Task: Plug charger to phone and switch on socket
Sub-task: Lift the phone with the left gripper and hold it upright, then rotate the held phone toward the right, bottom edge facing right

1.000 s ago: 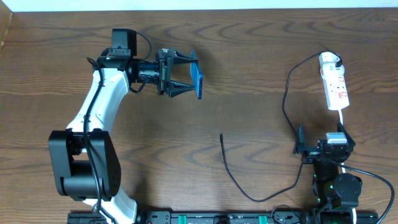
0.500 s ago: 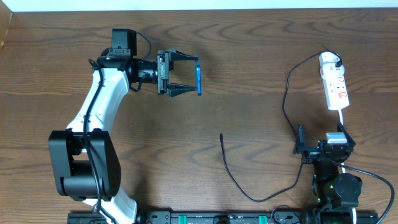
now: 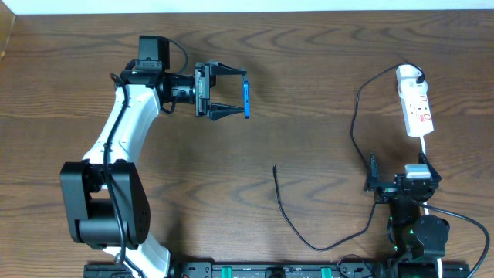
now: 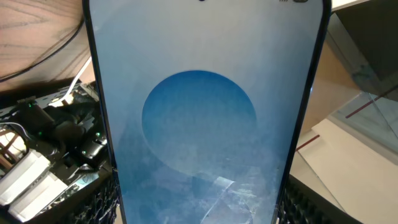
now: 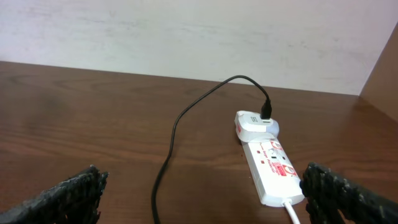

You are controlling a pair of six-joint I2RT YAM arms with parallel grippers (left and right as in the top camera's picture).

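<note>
My left gripper (image 3: 241, 95) is shut on the phone (image 3: 246, 98), which shows edge-on from overhead at the upper middle. In the left wrist view its blue screen (image 4: 199, 118) fills the frame between my fingers (image 4: 102, 205). The charger, a thin black cable (image 3: 287, 220), has its free tip on the table at centre and runs right and up to a white plug in the socket (image 3: 417, 110). My right gripper (image 3: 401, 184) is open and empty at the lower right, short of the socket (image 5: 273, 171) and beside the cable (image 5: 177, 124).
A white lead (image 3: 424, 147) runs from the socket's near end toward the right arm's base. The table's far edge meets a pale wall (image 5: 186, 31). Black rails and electronics lie along the front edge (image 3: 255, 270).
The left wrist has rolled, turning the phone from a tilted, face-visible pose to edge-on from overhead. The right arm, cable and socket have not moved.
</note>
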